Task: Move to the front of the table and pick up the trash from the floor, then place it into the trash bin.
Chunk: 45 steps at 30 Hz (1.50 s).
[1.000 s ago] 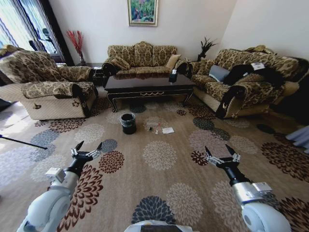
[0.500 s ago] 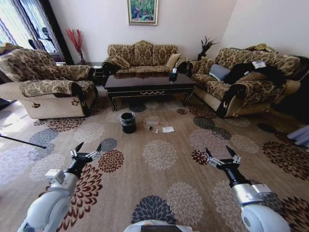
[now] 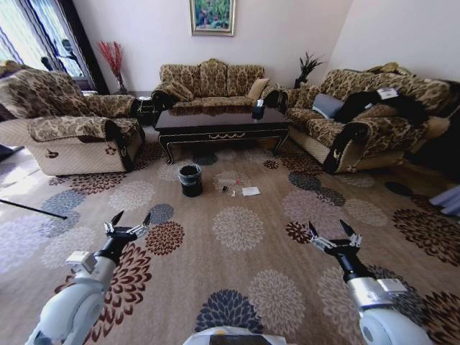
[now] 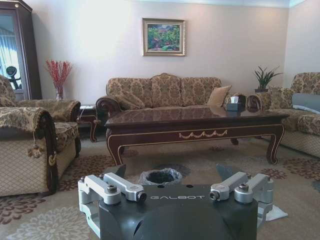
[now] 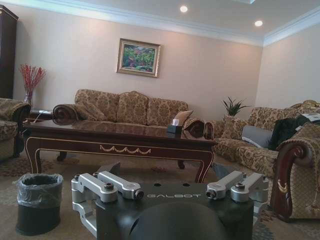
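The dark wood table (image 3: pixel 223 122) stands across the room before the far sofa, also seen in the left wrist view (image 4: pixel 195 122) and the right wrist view (image 5: pixel 120 142). The black trash bin (image 3: pixel 190 180) with its grey liner sits on the patterned floor (image 3: pixel 237 280) in front of the table's left part. The trash lies just right of it: a white paper square (image 3: pixel 250 192) and small scraps (image 3: pixel 231 190). My left gripper (image 3: pixel 133 215) and right gripper (image 3: pixel 327 226) hang open and empty over the carpet, well short of the trash. The bin (image 5: pixel 39 200) is also in the right wrist view.
An armchair (image 3: pixel 72 133) stands at the left, a sofa (image 3: pixel 212 83) behind the table, and another sofa (image 3: pixel 359 122) with dark clothing at the right. A tissue box (image 3: pixel 257 111) sits on the table. Open carpet lies between me and the bin.
The whole head view has shifted slightly, so the camera has moved a little. Both grippers stay open and held as before. The trash and bin lie unmoved.
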Tool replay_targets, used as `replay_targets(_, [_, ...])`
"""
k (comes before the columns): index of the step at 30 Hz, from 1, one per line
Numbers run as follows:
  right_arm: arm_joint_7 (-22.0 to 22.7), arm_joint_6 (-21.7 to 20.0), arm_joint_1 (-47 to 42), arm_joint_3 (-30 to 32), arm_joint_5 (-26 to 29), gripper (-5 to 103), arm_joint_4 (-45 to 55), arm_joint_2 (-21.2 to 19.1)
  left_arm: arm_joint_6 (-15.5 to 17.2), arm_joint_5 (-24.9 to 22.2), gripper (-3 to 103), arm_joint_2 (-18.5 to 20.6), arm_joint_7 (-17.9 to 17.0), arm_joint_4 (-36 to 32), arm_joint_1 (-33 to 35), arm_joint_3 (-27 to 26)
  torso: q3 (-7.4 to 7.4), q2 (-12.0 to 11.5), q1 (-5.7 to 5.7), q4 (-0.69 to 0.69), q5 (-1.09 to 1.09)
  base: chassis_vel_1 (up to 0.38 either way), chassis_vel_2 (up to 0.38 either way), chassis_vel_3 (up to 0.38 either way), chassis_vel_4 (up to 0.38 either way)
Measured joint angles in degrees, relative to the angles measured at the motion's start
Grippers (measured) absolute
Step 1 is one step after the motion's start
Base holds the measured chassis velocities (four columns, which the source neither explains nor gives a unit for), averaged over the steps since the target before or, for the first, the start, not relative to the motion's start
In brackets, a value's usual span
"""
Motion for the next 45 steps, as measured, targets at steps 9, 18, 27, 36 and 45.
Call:
replay_targets(9, [-0.12, 0.06, 0.05, 0.03, 0.35, 100, 0.53, 0.38, 0.05, 0.03, 100, -0.38, -0.15, 0.38, 0.01, 0.01, -1.33, -2.15, -0.81, 0.00, 0.00, 0.000, 0.000, 0.000, 0.000])
replay_targets(18, [-0.11, 0.10, 0.31, -0.20, 0.39, 100, 0.60, 0.17, 0.04, 0.09, 100, -0.64, -0.25, -0.02, 0.13, 0.08, -2.60, -4.20, -1.61, 0.00, 0.00, 0.000, 0.000, 0.000, 0.000])
replay_targets(27, [-0.26, 0.35, 0.17, -0.14, 0.30, 100, 0.59, -0.03, -0.01, 1.03, 100, -0.84, -0.50, -0.16, -0.14, 0.23, -3.83, -6.26, -2.42, 0.00, 0.00, 0.000, 0.000, 0.000, 0.000])
replay_targets(36, [-0.48, 0.46, -0.09, -0.17, 0.22, 100, 0.78, -0.02, -0.11, 1.88, 100, -1.41, -0.60, -0.67, 0.10, -0.15, -5.23, -8.54, -3.30, 0.00, 0.00, 0.000, 0.000, 0.000, 0.000])
replay_targets(45, [-0.50, 0.48, 0.00, -0.03, 0.24, 100, 0.45, 0.32, -0.27, 2.24, 100, -1.45, -0.60, -0.69, 0.26, -0.16, -6.51, -10.61, -4.08, 0.00, 0.00, 0.000, 0.000, 0.000, 0.000])
